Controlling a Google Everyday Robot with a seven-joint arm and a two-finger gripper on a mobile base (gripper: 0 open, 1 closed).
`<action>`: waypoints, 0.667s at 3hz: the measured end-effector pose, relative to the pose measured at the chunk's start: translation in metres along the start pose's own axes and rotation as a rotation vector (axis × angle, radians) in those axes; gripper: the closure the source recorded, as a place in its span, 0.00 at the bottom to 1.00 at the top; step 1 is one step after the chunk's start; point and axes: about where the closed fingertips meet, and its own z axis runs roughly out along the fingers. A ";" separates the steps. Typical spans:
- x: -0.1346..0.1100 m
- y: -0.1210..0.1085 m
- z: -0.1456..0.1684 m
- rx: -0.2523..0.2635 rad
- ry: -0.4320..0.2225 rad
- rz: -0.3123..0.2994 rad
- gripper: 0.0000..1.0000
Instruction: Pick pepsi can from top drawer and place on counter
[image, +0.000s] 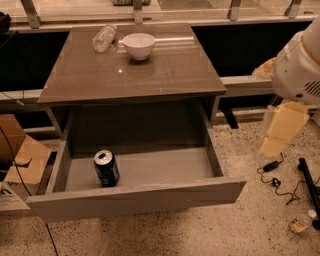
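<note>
The pepsi can (106, 168) is dark blue with a silver top and stands upright on the floor of the open top drawer (135, 198), near its front left corner. The counter (135, 70) is a glossy brown-grey top right above the drawer. My gripper (282, 127) is the pale yellow part hanging from the white arm (299, 65) at the right edge of the view. It is beside the drawer's right side, over the floor, well apart from the can and holding nothing.
A white bowl (139, 45) and a clear plastic bottle (104, 38) lying on its side sit at the back of the counter. Cardboard (20, 150) lies left of the drawer. Cables (272, 172) and a black stand are on the speckled floor at right.
</note>
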 end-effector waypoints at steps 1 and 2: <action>-0.018 0.000 0.027 0.006 -0.056 0.028 0.00; -0.019 -0.002 0.027 0.016 -0.060 0.028 0.00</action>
